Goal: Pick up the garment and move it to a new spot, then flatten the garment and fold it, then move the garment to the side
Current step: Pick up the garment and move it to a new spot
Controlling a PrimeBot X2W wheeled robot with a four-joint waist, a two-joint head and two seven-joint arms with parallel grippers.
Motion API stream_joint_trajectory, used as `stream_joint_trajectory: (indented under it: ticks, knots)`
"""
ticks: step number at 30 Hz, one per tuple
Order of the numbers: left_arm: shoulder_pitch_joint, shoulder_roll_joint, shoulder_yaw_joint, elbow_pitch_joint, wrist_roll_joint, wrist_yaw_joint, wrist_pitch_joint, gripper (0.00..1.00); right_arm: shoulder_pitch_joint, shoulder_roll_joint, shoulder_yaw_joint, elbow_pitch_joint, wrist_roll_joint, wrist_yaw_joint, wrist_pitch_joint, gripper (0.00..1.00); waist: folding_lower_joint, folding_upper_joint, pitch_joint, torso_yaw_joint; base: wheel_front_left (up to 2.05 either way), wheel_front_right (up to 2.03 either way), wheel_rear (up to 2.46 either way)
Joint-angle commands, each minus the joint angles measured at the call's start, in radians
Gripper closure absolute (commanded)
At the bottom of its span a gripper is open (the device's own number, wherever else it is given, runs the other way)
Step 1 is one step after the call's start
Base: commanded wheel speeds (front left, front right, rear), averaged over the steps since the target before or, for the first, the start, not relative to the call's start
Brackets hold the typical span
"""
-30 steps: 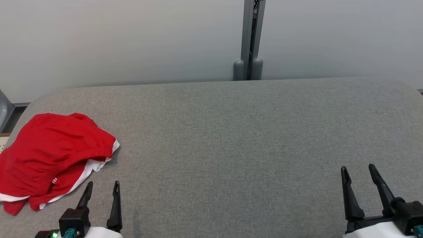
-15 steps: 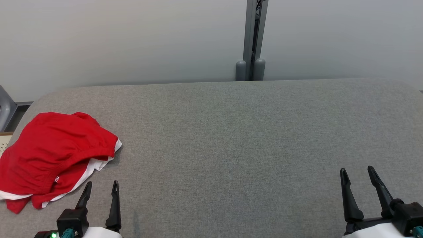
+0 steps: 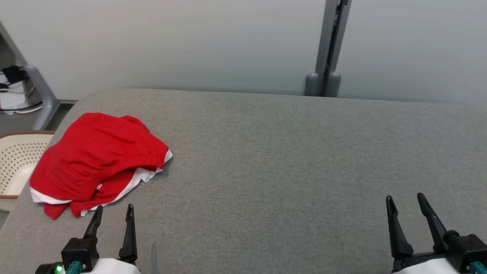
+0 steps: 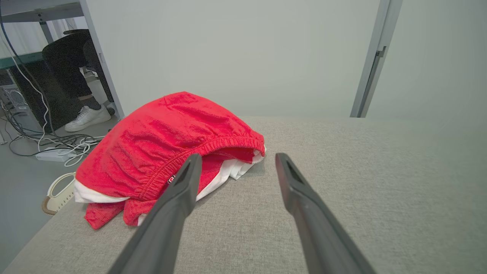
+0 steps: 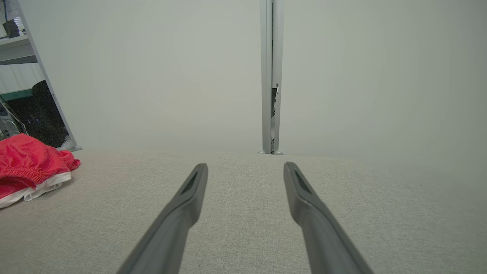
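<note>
The garment is a crumpled red piece with white trim and an elastic waistband, lying at the left end of the grey cloth-covered table. My left gripper stands open just in front of its near edge, apart from it. In the left wrist view the garment sits ahead and left of the open left gripper. My right gripper is open at the lower right, over bare table. The right wrist view has the garment at the far left, well away from the right gripper.
A cream perforated basket stands off the table's left edge. Behind the table is a pale wall with a grey post. A person's leg and white shoe and cables on the floor lie beyond the left end.
The head camera has turned left, shifting the whole picture right and bringing the basket into view. The garment keeps its place on the table; both grippers have moved a little.
</note>
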Motion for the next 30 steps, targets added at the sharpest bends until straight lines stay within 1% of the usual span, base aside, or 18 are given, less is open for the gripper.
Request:
stream_joint_trajectory:
  ticks: [1,5,9,14,20,23,26,30]
  knots:
    - [-0.013,0.005,0.008,-0.003,0.006,-0.001,-0.005,0.00,0.001,-0.002,0.003,0.000,0.005,0.002,-0.005,0.00,0.0000,0.0000,0.000,0.051,0.00,0.00,0.00]
    - [-0.007,0.004,0.020,-0.004,0.003,-0.002,-0.005,0.00,-0.004,-0.004,0.021,0.001,0.007,0.002,-0.005,0.00,0.0000,0.0000,0.001,0.127,0.00,0.00,0.00]
    - [0.010,0.003,0.042,-0.015,-0.004,0.002,-0.005,0.00,-0.016,-0.004,0.045,0.003,0.011,0.002,-0.005,0.00,0.0000,0.0000,0.002,0.187,0.00,0.00,0.00]
    - [0.027,0.002,0.076,-0.031,-0.008,-0.004,-0.005,0.00,-0.027,-0.004,0.077,0.005,0.017,0.002,-0.005,0.00,0.0000,0.0000,0.009,0.225,0.00,0.00,0.00]
    - [0.009,0.000,0.080,-0.041,-0.013,-0.012,-0.005,0.00,-0.036,-0.011,0.097,0.004,0.019,0.002,-0.005,0.00,0.0000,0.0000,0.029,0.216,0.00,0.00,0.00]
    - [-0.019,-0.001,0.065,0.001,-0.033,-0.023,-0.003,0.00,-0.049,-0.023,0.104,0.001,0.023,0.002,-0.005,0.00,0.0000,0.0000,0.056,0.197,0.00,0.00,0.00]
    - [-0.088,0.008,0.051,0.069,-0.059,-0.042,0.004,0.00,-0.069,-0.037,0.114,-0.006,0.026,0.002,-0.005,0.00,0.0000,0.0000,0.096,0.170,0.00,0.00,0.00]
    - [-0.218,0.038,0.045,0.143,-0.104,-0.057,0.077,0.00,-0.117,-0.056,0.132,-0.024,0.027,0.002,-0.005,0.00,0.0000,0.0000,0.170,0.124,0.00,0.00,0.00]
